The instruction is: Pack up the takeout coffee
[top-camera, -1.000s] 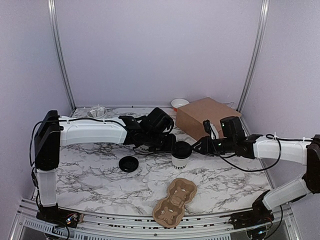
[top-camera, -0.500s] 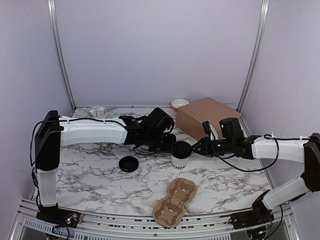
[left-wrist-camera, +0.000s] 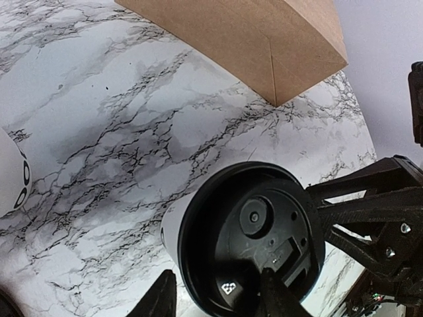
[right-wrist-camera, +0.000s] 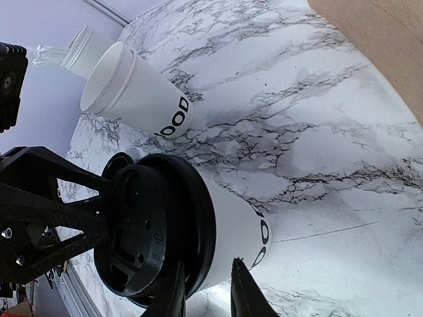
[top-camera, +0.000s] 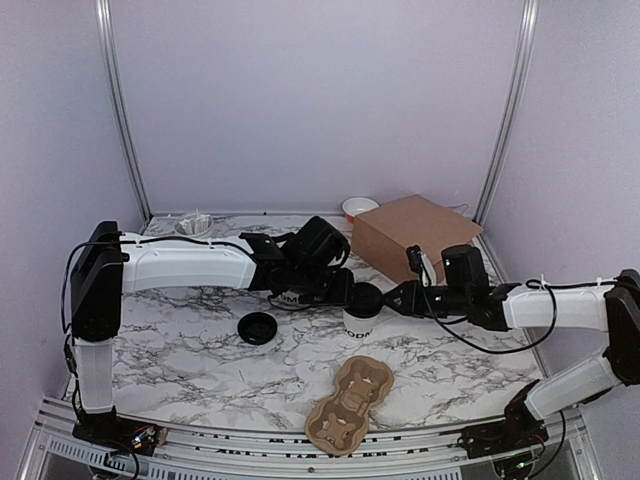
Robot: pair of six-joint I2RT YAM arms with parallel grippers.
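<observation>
The takeout coffee (top-camera: 360, 320) is a white cup with black lettering and a black lid (top-camera: 364, 297), standing mid-table. My left gripper (top-camera: 343, 290) meets it from the left and holds the lid's near edge. In the left wrist view one finger (left-wrist-camera: 162, 300) sits outside the cup wall (left-wrist-camera: 170, 231) and the other lies over the lid (left-wrist-camera: 254, 231). My right gripper (top-camera: 392, 298) is at the cup's right side. In the right wrist view its fingers (right-wrist-camera: 239, 290) stand slightly apart, straddling the lower rim where the lid (right-wrist-camera: 145, 231) meets the cup (right-wrist-camera: 231, 228).
A lidless cup (right-wrist-camera: 142, 99) stands upright behind the left arm. A loose black lid (top-camera: 258, 327) lies left of centre. A moulded cardboard carrier (top-camera: 350, 403) lies near the front edge. A brown box (top-camera: 415, 238), white bowl (top-camera: 359, 206) and canister (top-camera: 193, 225) stand at the back.
My right gripper has come down slightly beside the cup and its jaws have narrowed. The left arm and the cup have stayed still.
</observation>
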